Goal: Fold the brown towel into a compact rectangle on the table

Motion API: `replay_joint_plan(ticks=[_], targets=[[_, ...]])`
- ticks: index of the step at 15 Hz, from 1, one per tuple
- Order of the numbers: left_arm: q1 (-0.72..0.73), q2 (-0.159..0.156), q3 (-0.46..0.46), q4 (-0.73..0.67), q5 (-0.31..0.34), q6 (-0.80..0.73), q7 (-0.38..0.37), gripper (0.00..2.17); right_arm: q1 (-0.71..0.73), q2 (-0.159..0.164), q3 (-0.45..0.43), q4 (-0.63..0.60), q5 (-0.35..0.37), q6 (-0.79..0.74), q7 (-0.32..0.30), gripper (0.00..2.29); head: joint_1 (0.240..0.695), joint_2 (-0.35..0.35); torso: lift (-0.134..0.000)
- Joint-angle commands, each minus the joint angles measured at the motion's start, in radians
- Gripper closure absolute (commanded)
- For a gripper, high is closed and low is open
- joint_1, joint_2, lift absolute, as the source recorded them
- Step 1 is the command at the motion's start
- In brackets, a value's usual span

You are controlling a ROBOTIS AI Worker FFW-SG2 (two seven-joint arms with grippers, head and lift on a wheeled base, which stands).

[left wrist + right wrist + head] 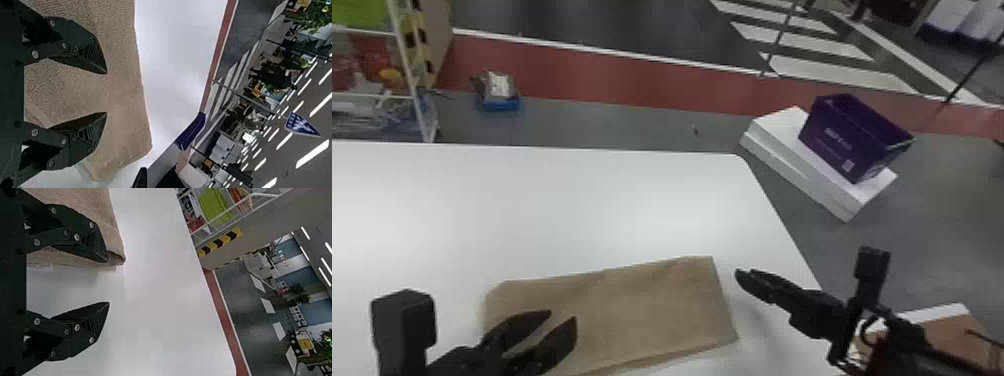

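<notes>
Well, the brown towel point(642, 305) lies near on the bench point(557, 200), open room past its far edge. Jaws spread, the left gripper point(563, 316) is over it, the right gripper point(745, 272) by its right edge.

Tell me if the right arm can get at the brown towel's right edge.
Probably yes: the right gripper, open, hangs by the right edge of the brown towel, with nothing between them; the left gripper is over the towel's left part, out of the way.
</notes>
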Motion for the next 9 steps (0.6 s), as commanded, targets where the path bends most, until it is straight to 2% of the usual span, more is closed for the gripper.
replay_joint_plan(ticks=[1,9], targets=[[-0.014,-0.004,-0.027,0.003,-0.045,0.014,0.01,1.82,0.003,-0.002,-0.01,0.0,-0.001,0.0,0.001,0.6,0.695,-0.35,-0.124],[0.031,-0.004,0.042,-0.051,-0.062,0.033,0.027,1.82,-0.001,-0.005,0.002,0.008,0.001,0.006,0.014,0.54,0.695,-0.35,-0.124]])
